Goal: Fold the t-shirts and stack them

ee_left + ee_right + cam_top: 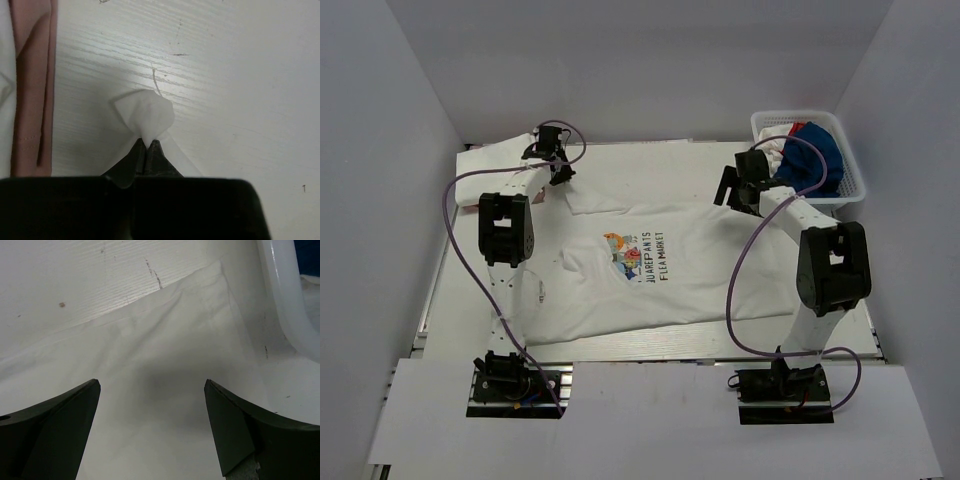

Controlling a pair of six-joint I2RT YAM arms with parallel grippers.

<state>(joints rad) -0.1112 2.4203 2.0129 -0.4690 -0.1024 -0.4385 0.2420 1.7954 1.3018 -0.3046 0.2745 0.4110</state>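
While the left gripper [558, 172] sits low over the far left part of the table [650, 160], its wrist camera shows me the jaws pressed together on a small bunched corner [145, 112] of white cloth, lifted slightly off the wood-grain surface. From overhead, that pinch falls at the far left edge of the white t-shirt [650, 275]. The shirt lies spread across the middle of the table with its colourful printed graphic [635, 255] facing up.

At the left edge of the left wrist view I see a pinkish strip of cloth [32, 85]; I cannot tell what it belongs to. A white garment [495, 160] lies at the table's far left corner.

My right gripper [732, 192] hangs over the shirt's far right portion, jaws spread wide apart with nothing between them. White fabric [150, 370] lies flat beneath the fingers. Just beside it stands the white basket [850, 170], its rim [285, 300] showing in the wrist view, holding blue, red and white clothes [815, 150].
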